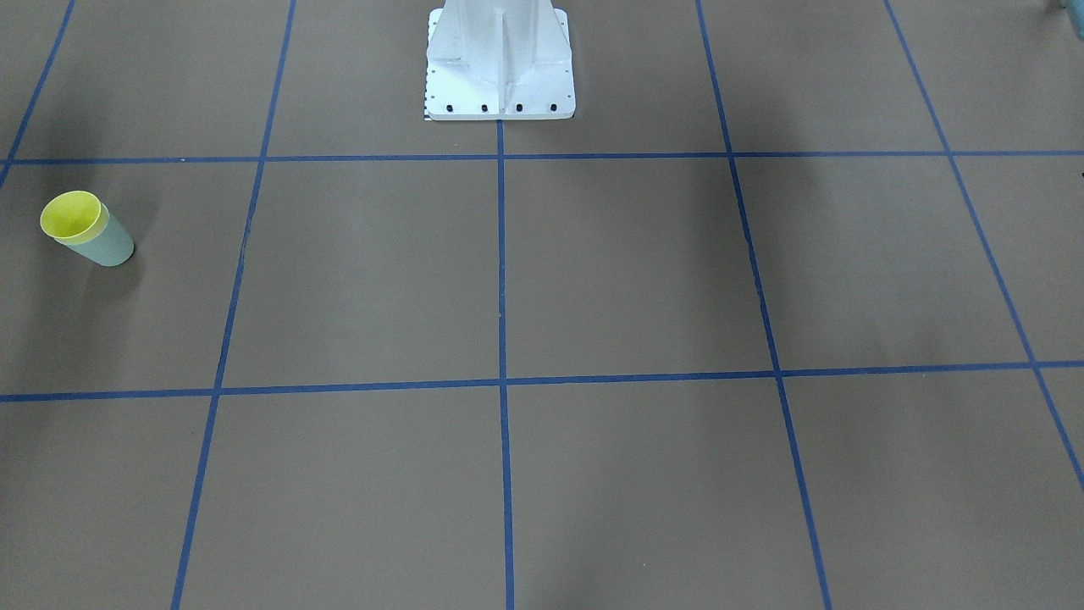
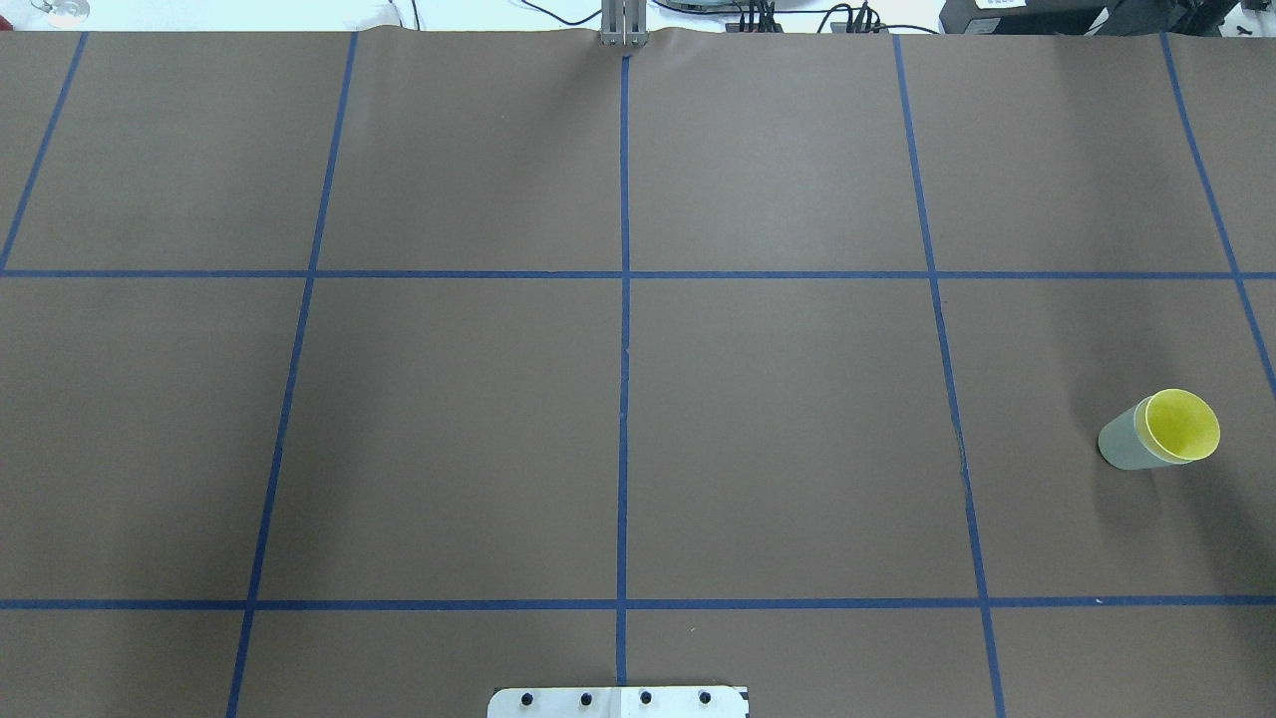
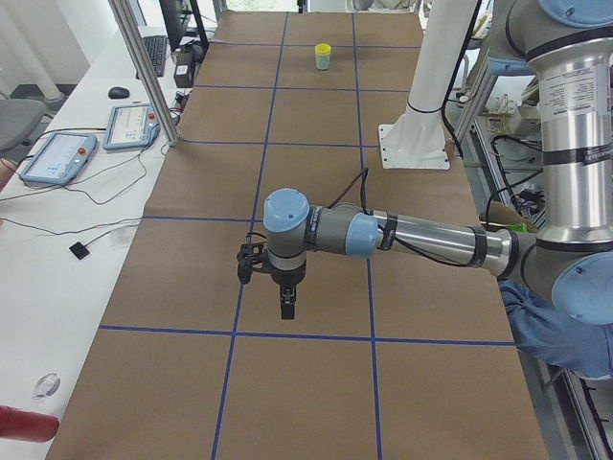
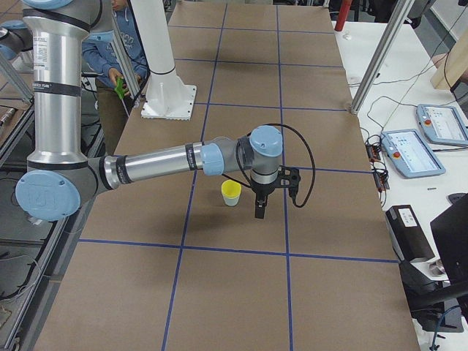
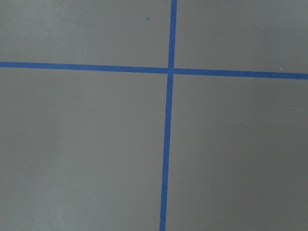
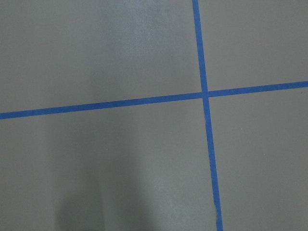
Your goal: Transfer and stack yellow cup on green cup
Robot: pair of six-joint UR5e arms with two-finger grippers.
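Silver arm tubes (image 3: 431,240), pale blue joint caps (image 3: 285,209), white bolted pedestal (image 1: 500,59)

You have a table under brown paper (image 2: 449,429) with a blue tape grid (image 2: 624,399). Your side bench holds a teach pendant (image 3: 57,158), a second pendant (image 3: 132,126), a mouse (image 3: 119,93) and a keyboard (image 3: 154,55).

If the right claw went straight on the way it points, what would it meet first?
The right claw would likely meet bare table near a blue tape crossing; its wrist view shows nothing else. The yellow cup stands beside it, seemingly off that line.
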